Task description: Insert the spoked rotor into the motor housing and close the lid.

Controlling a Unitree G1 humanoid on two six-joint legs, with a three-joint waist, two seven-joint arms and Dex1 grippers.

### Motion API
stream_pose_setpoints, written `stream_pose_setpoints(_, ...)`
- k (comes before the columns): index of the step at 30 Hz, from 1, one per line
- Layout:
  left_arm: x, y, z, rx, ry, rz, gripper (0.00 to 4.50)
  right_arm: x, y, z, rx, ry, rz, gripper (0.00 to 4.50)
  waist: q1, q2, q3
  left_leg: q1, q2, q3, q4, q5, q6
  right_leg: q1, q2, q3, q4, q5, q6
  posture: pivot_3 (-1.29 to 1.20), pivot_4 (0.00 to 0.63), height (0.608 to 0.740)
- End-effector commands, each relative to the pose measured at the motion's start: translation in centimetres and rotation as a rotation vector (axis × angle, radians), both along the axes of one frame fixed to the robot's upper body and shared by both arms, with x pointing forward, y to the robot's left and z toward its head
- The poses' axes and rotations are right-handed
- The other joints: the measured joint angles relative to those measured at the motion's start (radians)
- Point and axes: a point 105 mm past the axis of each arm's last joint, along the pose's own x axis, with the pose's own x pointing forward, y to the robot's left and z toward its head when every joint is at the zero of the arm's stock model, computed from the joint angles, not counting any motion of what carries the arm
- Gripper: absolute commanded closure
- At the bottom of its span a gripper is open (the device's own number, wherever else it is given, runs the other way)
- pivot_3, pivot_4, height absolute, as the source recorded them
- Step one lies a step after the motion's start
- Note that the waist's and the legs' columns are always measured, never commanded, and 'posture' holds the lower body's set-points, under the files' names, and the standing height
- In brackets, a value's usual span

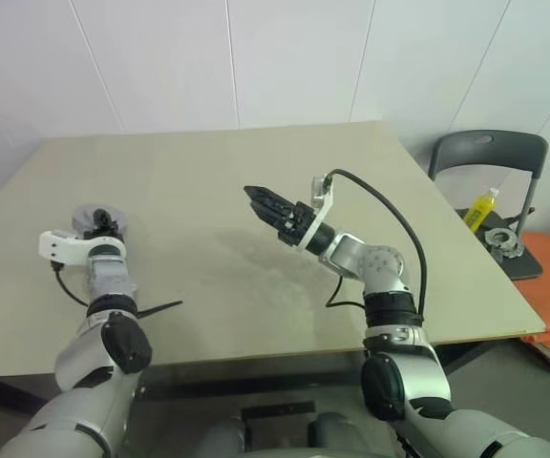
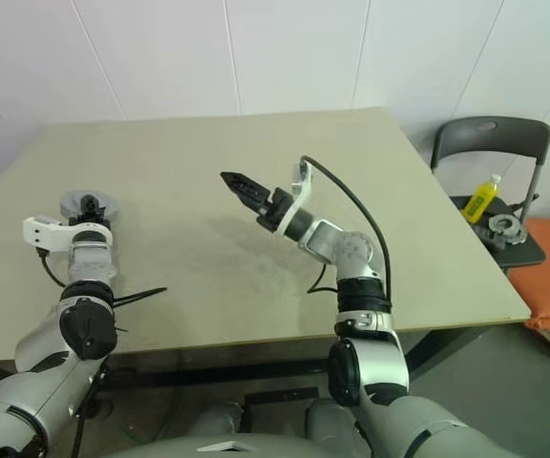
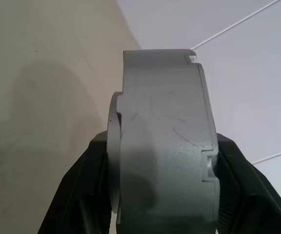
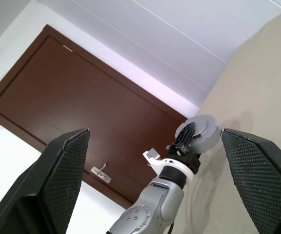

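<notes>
Grey round motor housing assembly [image 3: 162, 146] sat edge-on, clamped in left hand [image 1: 96, 222] at left edge of surface [image 1: 256, 191]. Right hand [image 1: 262, 201], fingers wide apart, empty, hovered mid-surface, pointing toward left hand; left nearer.

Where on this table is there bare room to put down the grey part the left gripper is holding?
Nearly the whole beige table is bare: the far half up to the wall, and the middle stretch between the left gripper, shut on the grey assembly, and the open right gripper. Only the near edge, under both arms, is crowded.
</notes>
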Motion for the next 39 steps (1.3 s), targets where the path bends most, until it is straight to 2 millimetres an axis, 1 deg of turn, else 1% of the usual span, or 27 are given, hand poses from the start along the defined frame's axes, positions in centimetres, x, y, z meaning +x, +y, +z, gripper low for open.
stream_pose_setpoints(1, 0.9, 0.4, 2.9, 0.068, -0.053, -0.001, 2.31, -0.3, 0.0, 1.7, 0.034, -0.061, 0.011, 0.01, -0.001, 0.000, 0.000, 0.000, 0.000, 0.000, 0.000, 0.000, 0.000, 0.000, 0.000, 0.000, 0.000, 0.000, 0.000, 0.00, 0.000, 0.740)
stream_pose_setpoints(4, 0.8, 0.2, 2.2, 0.057, -0.028, -0.013, 2.31, -0.3, 0.0, 1.8, 0.036, -0.067, 0.013, 0.01, -0.003, 0.000, 0.000, 0.000, 0.000, 0.000, 0.000, 0.000, 0.000, 0.000, 0.000, 0.000, 0.000, 0.000, 0.000, 0.00, 0.000, 0.740)
stream_pose_setpoints(15, 0.8, -0.2, 1.2, 0.066, 0.027, -0.037, 2.31, -0.3, 0.0, 1.9, 0.029, -0.079, 0.016, 0.01, -0.004, -0.001, 0.000, 0.000, 0.000, 0.000, 0.000, 0.000, 0.000, 0.000, 0.000, 0.000, 0.001, 0.000, 0.000, 0.00, 0.000, 0.740)
stream_pose_setpoints(17, 0.8, -0.2, 1.0, 0.065, 0.038, -0.040, 1.63, -0.3, 0.0, 1.9, 0.028, -0.079, 0.014, 0.00, -0.004, -0.001, 0.000, 0.000, 0.000, 0.000, 0.001, 0.000, 0.000, 0.000, 0.000, 0.000, 0.001, 0.000, 0.000, 0.00, 0.000, 0.740)
stream_pose_setpoints(18, 0.8, -0.3, 0.9, 0.066, 0.041, -0.044, 1.43, -0.2, -0.1, 1.9, 0.027, -0.079, 0.013, 0.00, -0.004, -0.001, 0.000, 0.000, 0.000, 0.000, 0.001, 0.000, 0.000, 0.000, 0.000, 0.000, 0.001, 0.000, 0.000, 0.00, 0.000, 0.740)
stream_pose_setpoints(20, 0.9, -0.6, 0.9, 0.062, 0.041, -0.055, 0.81, -0.2, -0.1, 1.8, 0.024, -0.078, 0.010, 0.00, -0.004, -0.001, 0.000, 0.000, 0.000, 0.000, 0.001, 0.000, 0.000, 0.000, 0.000, 0.000, 0.001, 0.000, 0.000, 0.00, 0.000, 0.740)
stream_pose_setpoints(22, 1.2, -1.0, 0.9, 0.061, 0.048, -0.066, 0.09, -0.1, -0.1, 1.7, 0.020, -0.074, 0.005, 0.00, -0.004, -0.001, 0.000, 0.001, 0.000, 0.000, 0.001, 0.000, 0.000, 0.001, 0.000, 0.000, 0.002, 0.000, 0.000, 0.00, 0.000, 0.740)
stream_pose_setpoints(26, 1.4, -2.0, 0.4, 0.061, 0.106, -0.081, 0.04, 0.0, -0.1, 1.6, 0.017, -0.071, 0.002, 0.00, -0.001, -0.001, 0.000, 0.001, 0.000, -0.001, 0.003, 0.000, 0.000, 0.001, 0.000, 0.000, 0.003, 0.000, 0.000, 0.00, 0.000, 0.740)
stream_pose_setpoints(29, 1.6, -3.5, 0.0, 0.083, 0.151, -0.123, 0.04, 0.0, -0.1, 1.6, 0.017, -0.070, 0.001, 0.00, 0.000, -0.001, 0.000, 0.001, 0.000, -0.001, 0.005, 0.000, 0.000, 0.003, 0.000, -0.001, 0.003, 0.000, 0.000, 0.00, 0.000, 0.740)
stream_pose_setpoints(32, 1.2, -5.4, -0.2, 0.113, 0.200, -0.192, 0.04, 0.0, 0.0, 1.5, 0.013, -0.068, 0.000, 0.00, -0.002, -0.001, 0.000, 0.001, 0.000, -0.001, 0.006, 0.000, 0.000, 0.003, 0.000, 0.000, 0.004, 0.000, 0.001, 0.00, 0.000, 0.740)
stream_pose_setpoints(35, -0.1, -7.6, 0.1, 0.150, 0.241, -0.273, 0.04, 0.0, 0.1, 1.2, -0.014, -0.075, 0.004, 0.00, -0.003, -0.001, 0.000, 0.001, 0.000, -0.002, 0.007, 0.000, 0.000, 0.003, 0.000, 0.000, 0.005, 0.000, 0.000, 0.00, 0.000, 0.740)
stream_pose_setpoints(39, -2.4, -9.5, 0.4, 0.200, 0.292, -0.360, 0.04, 0.0, 0.2, 1.0, -0.044, -0.088, 0.009, 0.00, -0.003, 0.000, 0.000, 0.001, 0.000, -0.002, 0.009, 0.000, 0.000, 0.003, 0.000, 0.000, 0.006, 0.001, 0.000, 0.00, 0.000, 0.740)
